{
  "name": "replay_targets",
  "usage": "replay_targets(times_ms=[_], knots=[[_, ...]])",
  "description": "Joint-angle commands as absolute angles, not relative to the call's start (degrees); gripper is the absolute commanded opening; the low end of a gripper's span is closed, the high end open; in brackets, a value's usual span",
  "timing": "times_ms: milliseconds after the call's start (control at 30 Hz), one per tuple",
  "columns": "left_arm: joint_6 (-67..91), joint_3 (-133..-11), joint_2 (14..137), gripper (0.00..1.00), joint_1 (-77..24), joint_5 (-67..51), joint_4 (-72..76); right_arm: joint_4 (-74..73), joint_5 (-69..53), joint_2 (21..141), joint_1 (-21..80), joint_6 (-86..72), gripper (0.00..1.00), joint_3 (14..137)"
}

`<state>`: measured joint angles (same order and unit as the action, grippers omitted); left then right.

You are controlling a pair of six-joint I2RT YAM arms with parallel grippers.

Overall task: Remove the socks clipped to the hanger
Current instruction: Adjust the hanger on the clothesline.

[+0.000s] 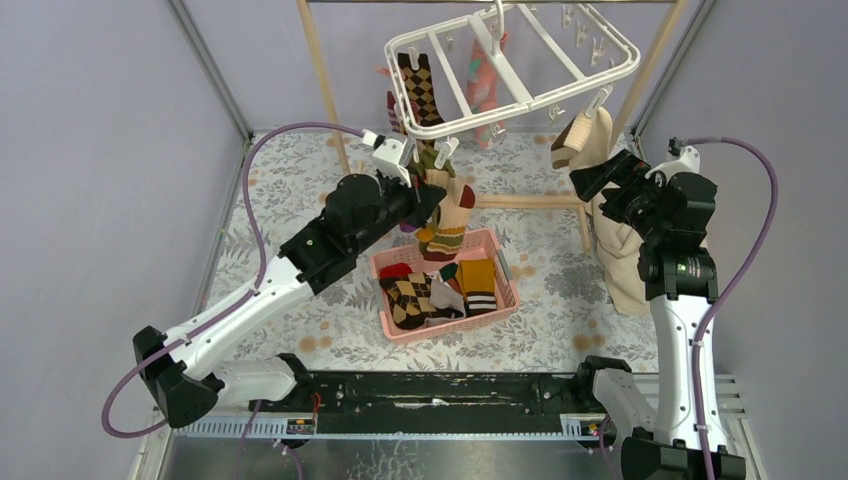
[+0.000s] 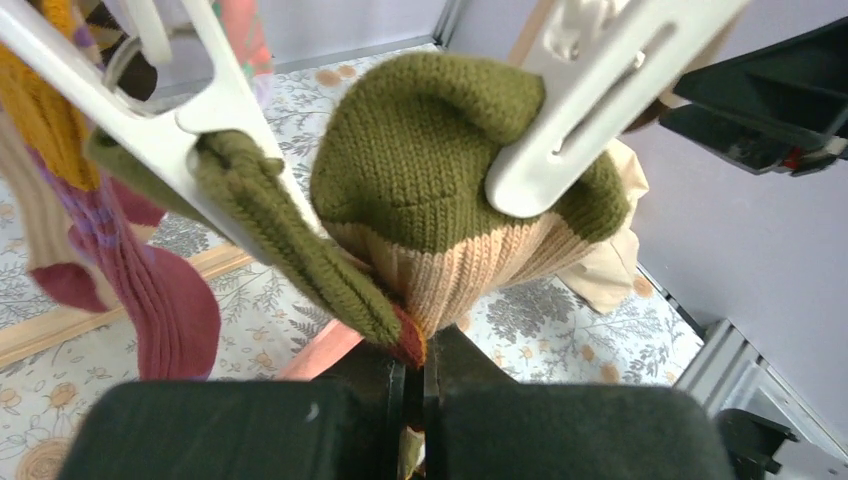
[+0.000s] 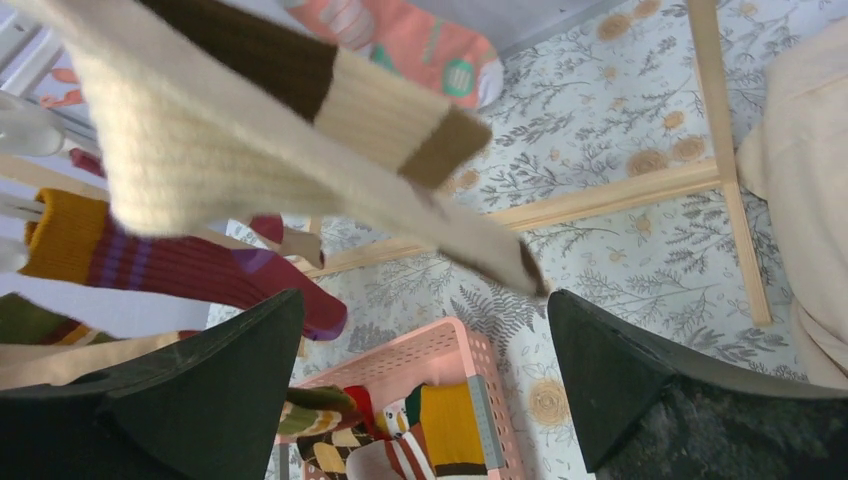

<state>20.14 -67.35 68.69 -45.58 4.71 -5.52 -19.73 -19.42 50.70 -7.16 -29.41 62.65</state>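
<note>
The left gripper (image 2: 416, 365) is closed on the upper part of the green-and-tan sock (image 2: 440, 190), which hangs from the near-left corner of the hanger (image 1: 530, 97), directly above the pink basket (image 3: 390, 365) that already holds several socks. One white clip (image 2: 585, 95) bites the green cuff, and a second clip (image 2: 165, 125) pinches a fold of the same green knit. The right gripper (image 3: 425, 300) is open, its jaws spread wide below the cream sock (image 3: 230, 150), not touching it. That sock hangs from the right side of the hanger. Hazard 1: the grasp sits on stretchy ribbed fabric, so a pull may elongate the knit or let it slip through the pads before the clips release. Hazard 2: with two clips engaged, a pull may free only one, which would leave the sock dangling. Hazard 3: the hanger hangs by its hook and appears tilted; a downward or sideways load may swing it, shift the neighbouring socks, and move the cream sock out from between the open right jaws. Pull along the clip mouths, gradually, and keep the sock over the basket.
</note>
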Motion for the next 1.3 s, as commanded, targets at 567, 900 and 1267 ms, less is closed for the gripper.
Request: replay_targets(times_ms=[567,900,1267], knots=[[16.52,-85.73,76.36,0.00,-57.07,11.12,-8.45,-15.73,-15.19,48.66,-6.86,-30.70,1.00,57.74],[14.47,-98.06,88.82,0.01,-59.56,11.25,-10.19,-15.69,-15.25,47.99,-6.86,-31.03,1.00,57.15],[12.70,-113.37,102.05,0.03,-59.85,13.17,-15.02,-16.33,-15.19,47.11,-6.86,-30.57,1.00,56.99]])
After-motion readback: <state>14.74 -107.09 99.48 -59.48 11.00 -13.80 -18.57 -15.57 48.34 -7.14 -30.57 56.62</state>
